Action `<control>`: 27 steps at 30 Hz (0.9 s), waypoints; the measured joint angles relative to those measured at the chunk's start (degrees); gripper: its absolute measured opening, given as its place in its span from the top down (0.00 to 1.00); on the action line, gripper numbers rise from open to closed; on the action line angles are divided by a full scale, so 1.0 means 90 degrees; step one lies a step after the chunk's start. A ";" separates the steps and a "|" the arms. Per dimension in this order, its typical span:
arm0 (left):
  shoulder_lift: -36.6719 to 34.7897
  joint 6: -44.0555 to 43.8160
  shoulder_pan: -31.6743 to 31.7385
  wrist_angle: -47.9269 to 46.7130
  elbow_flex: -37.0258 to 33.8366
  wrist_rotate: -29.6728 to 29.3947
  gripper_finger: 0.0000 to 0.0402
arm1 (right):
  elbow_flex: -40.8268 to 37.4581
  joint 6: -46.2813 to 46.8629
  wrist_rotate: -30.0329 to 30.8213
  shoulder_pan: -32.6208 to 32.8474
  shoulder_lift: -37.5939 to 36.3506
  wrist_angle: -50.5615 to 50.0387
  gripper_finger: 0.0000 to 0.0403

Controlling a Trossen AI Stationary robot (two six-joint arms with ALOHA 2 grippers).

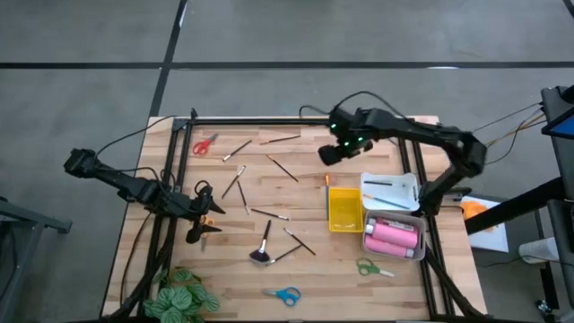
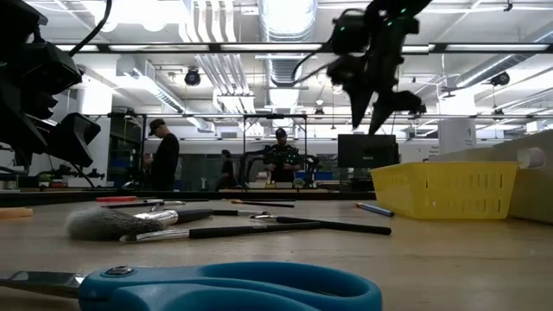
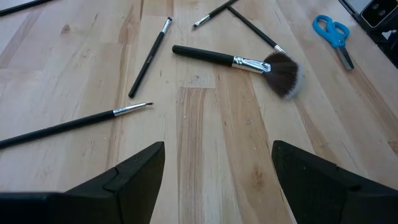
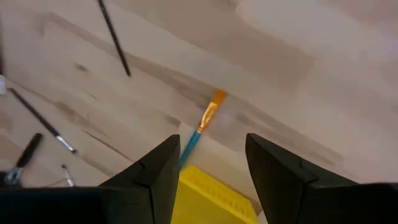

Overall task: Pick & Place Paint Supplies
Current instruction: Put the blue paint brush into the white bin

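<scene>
Brushes lie all over the desk (image 1: pixel 314 269). Right tool (image 1: pixel 328 154) hangs empty, half open, above a blue-handled brush (image 4: pixel 203 124) near center. Left tool (image 1: pixel 195 235) waits wide open at left.

Dark jointed arms, black cables, green lights.

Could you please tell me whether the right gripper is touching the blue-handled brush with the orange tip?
Apart. The right wrist view shows the right gripper open and empty above the brush, with the blue handle and the yellow bin showing between its fingers.
</scene>
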 joint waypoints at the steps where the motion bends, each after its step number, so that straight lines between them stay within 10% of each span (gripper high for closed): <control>1: 0.0000 0.0000 0.0001 0.0000 0.0000 -0.0001 0.25 | 0.0049 0.0108 0.0000 0.0070 0.0141 0.0017 0.55; 27: 0.0000 0.0000 0.0000 0.0000 0.0000 -0.0002 0.25 | 0.0065 0.1418 0.0379 0.0783 0.2075 0.0439 0.55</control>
